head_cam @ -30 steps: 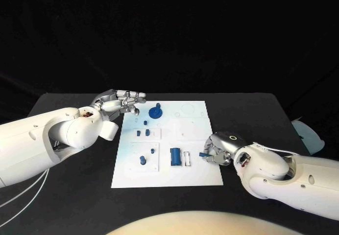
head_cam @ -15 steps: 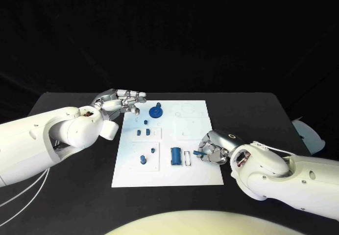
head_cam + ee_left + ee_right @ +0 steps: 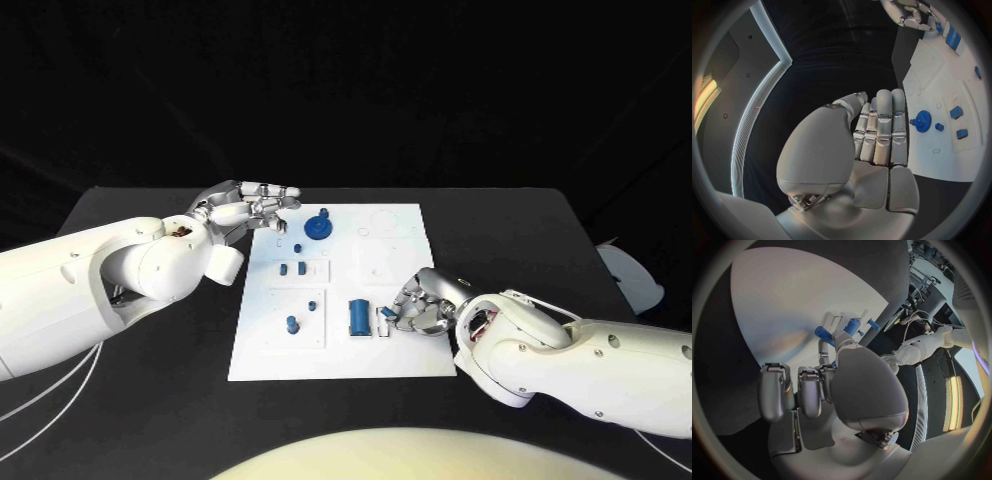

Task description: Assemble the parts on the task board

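Task board [image 3: 346, 340]: the white plate lies in the middle of the black table [image 3: 130, 215], long side running away from you, so both arms can reach it from either flank. Blue parts rest on it. A gear-like part [image 3: 319, 232] stands near the far end, small pegs [image 3: 293, 269] sit in a raised panel at mid-board, another peg [image 3: 291, 324] stands in the near-left panel, and a long block [image 3: 358, 316] lies flat just beside an open white frame [image 3: 382, 322].

Your right hand [image 3: 421, 308] hangs over the board's near right part, fingers curled close in against the frame and block. A small blue piece [image 3: 823, 333] shows at its fingertips in the right wrist view, so the hand appears to pinch it, probably to bring it to the frame; whether the piece already touches the board cannot be told.

Your left hand [image 3: 248, 210] rests off the board's far left corner, near the gear. Its fingers [image 3: 882, 132] lie straight and together, with nothing in them. This placement likely keeps it clear of the right arm's work while remaining within reach of the far parts.
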Action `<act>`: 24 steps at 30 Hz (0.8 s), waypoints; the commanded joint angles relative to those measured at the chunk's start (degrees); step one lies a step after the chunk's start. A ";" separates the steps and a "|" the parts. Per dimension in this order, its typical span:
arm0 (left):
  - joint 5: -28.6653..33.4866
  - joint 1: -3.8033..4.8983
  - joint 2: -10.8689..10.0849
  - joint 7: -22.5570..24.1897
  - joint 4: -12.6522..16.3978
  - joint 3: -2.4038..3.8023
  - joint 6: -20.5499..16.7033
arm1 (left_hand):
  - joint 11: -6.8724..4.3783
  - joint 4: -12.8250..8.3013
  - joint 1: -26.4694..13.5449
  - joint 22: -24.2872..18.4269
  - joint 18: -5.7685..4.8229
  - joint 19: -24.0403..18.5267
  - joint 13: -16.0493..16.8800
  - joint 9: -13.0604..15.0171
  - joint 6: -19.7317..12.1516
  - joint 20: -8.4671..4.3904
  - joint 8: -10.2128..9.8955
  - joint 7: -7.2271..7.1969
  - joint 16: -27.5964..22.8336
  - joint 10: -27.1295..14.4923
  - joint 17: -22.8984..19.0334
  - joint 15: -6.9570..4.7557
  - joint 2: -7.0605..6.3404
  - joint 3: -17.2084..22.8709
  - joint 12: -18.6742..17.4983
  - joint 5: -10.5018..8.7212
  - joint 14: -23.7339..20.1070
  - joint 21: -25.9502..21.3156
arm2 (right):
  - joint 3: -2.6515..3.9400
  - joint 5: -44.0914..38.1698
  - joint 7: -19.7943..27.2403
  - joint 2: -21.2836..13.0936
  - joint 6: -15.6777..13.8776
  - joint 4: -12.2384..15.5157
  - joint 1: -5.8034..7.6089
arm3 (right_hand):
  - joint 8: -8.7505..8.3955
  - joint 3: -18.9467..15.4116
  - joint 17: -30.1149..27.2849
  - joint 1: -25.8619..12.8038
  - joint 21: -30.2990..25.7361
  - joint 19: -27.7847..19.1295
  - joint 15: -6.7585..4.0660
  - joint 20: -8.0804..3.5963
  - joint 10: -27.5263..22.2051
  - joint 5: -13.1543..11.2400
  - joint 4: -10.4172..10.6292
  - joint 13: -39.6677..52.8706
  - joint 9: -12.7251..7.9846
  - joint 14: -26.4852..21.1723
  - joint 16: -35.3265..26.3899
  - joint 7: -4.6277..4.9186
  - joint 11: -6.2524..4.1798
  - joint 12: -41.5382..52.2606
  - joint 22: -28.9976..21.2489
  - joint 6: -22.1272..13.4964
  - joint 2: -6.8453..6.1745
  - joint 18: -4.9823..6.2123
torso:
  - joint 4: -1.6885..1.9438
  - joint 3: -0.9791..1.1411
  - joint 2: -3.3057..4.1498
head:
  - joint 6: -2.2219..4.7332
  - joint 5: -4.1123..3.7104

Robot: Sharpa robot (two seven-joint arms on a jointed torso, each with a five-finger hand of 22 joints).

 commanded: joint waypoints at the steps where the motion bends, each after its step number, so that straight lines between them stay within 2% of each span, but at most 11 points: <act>1: 0.10 0.04 0.07 0.22 0.24 0.04 0.98 | 0.00 -0.04 -0.19 -0.08 0.78 0.15 0.04 -0.09 -0.27 0.16 0.05 -0.04 -0.27 -0.50 -0.05 0.04 0.45 -0.21 0.13 0.25 -0.43 -0.25 | 0.00 3.64 0.00 0.45 0.17 -0.39 -0.09 | 0.60 0.01 14.36 -0.99 0.40 2.99 -0.29 -0.48 2.91 0.09 0.42 10.10 1.35 5.92 0.23 -0.29 -0.16 0.42 12.88 0.73 -0.05 -0.92 | -0.03 0.02 0.01 | -0.04 0.12; 5: 0.10 0.05 0.06 0.15 0.30 0.04 1.04 | 0.00 -0.04 -0.19 -0.08 0.78 0.15 0.04 -0.09 -0.27 0.16 0.05 -0.04 -0.27 -0.50 -0.05 0.04 0.45 -0.21 0.13 0.25 -0.43 -0.25 | 0.00 3.98 0.00 0.92 1.08 -0.93 -0.11 | 0.85 0.25 14.47 -2.30 0.50 3.03 -0.37 -0.52 2.91 0.37 0.44 10.02 1.58 5.94 0.28 -0.44 -0.27 0.29 12.90 1.04 -0.07 -0.93 | 0.00 0.01 0.04 | -0.14 0.08; 9: 0.08 0.05 0.03 0.11 0.37 0.04 1.12 | 0.00 -0.04 -0.19 -0.08 0.78 0.15 0.04 -0.09 -0.27 0.16 0.05 -0.04 -0.27 -0.50 -0.05 0.04 0.45 -0.21 0.13 0.25 -0.43 -0.25 | -0.01 4.18 -0.02 1.33 2.05 -1.36 -0.11 | 1.23 -0.04 14.52 -4.29 0.58 3.06 -0.50 -0.65 2.92 4.21 0.32 9.91 2.04 5.95 0.30 -0.61 -0.42 0.10 12.92 1.34 -0.50 -0.94 | 0.02 0.04 0.05 | -0.29 0.18; 19: 0.00 0.05 -0.06 0.04 0.47 0.04 1.16 | 0.00 -0.04 -0.19 -0.08 0.78 0.15 0.04 -0.09 -0.27 0.16 0.05 -0.04 -0.27 -0.50 -0.05 0.04 0.45 -0.21 0.13 0.25 -0.43 -0.25 | -0.02 4.46 -0.07 2.00 2.90 -2.01 -0.12 | 1.99 -0.89 14.52 -6.61 0.55 3.05 -0.67 -0.78 2.89 4.70 0.44 9.72 2.76 5.95 0.30 -0.90 -0.64 -0.20 12.91 1.99 -0.30 -0.94 | -0.03 0.00 0.02 | -0.55 0.24; 24: -0.07 0.06 -0.08 0.00 0.45 0.04 1.15 | 0.00 -0.19 0.00 -0.08 0.79 0.16 0.03 -0.11 -0.32 0.14 0.05 -0.04 -0.28 -0.58 -0.09 0.03 0.51 -0.12 0.18 0.27 -0.48 -0.29 | -0.02 4.47 -0.09 2.20 3.03 -2.26 -0.12 | 2.31 -1.39 14.40 -7.83 0.41 3.00 -0.75 -0.86 2.93 5.45 0.46 9.78 3.13 5.93 0.24 -1.01 -0.73 -0.16 12.87 2.06 -0.05 -0.91 | -0.07 0.05 0.00 | -0.61 0.30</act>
